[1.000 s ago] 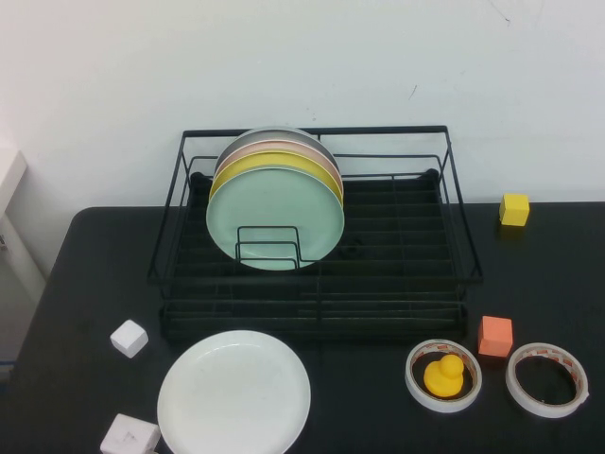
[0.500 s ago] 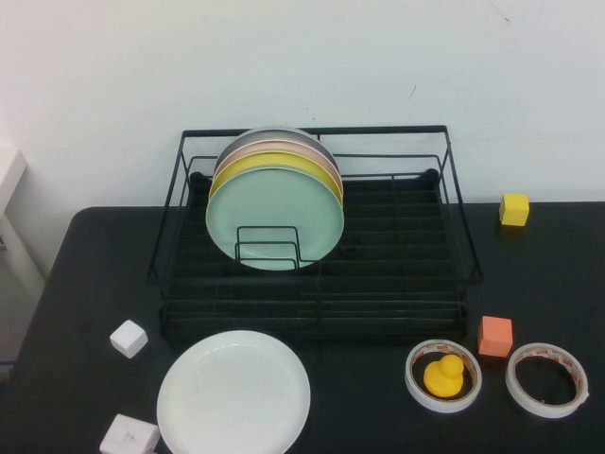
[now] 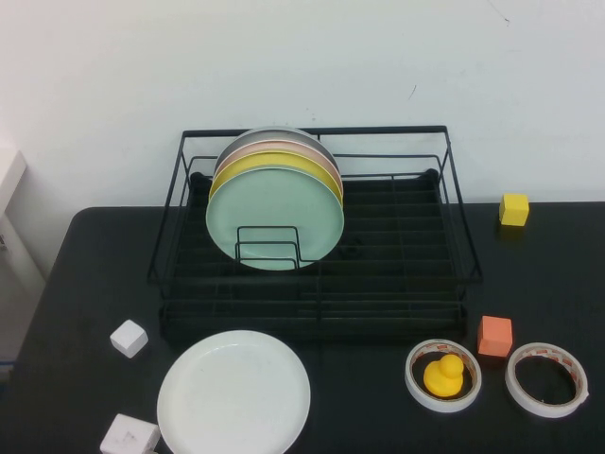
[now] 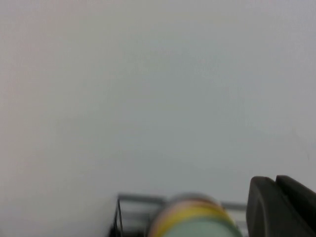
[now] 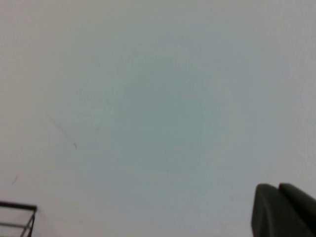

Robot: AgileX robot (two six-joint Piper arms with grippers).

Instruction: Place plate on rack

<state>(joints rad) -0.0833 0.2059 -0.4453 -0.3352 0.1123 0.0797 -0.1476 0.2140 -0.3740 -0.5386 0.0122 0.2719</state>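
Neither arm is seen in the high view. Only a dark finger piece of the left gripper (image 4: pixel 281 205) is caught at the edge of the left wrist view, raised and aimed at the white wall above the rack; how far it is opened cannot be told, and nothing is seen held or touched by it. The right gripper (image 5: pixel 284 210) is shown likewise in the right wrist view, facing bare wall, its opening undeterminable.

The white plate (image 3: pixel 233 392) is laid flat on the black table (image 3: pixel 378 416), just in front of the black wire rack (image 3: pixel 397 255). 4 plates are stood upright at the rack's left side, the mint-green plate (image 3: pixel 274 218) foremost, the yellow plate (image 3: pixel 269 163) behind it.
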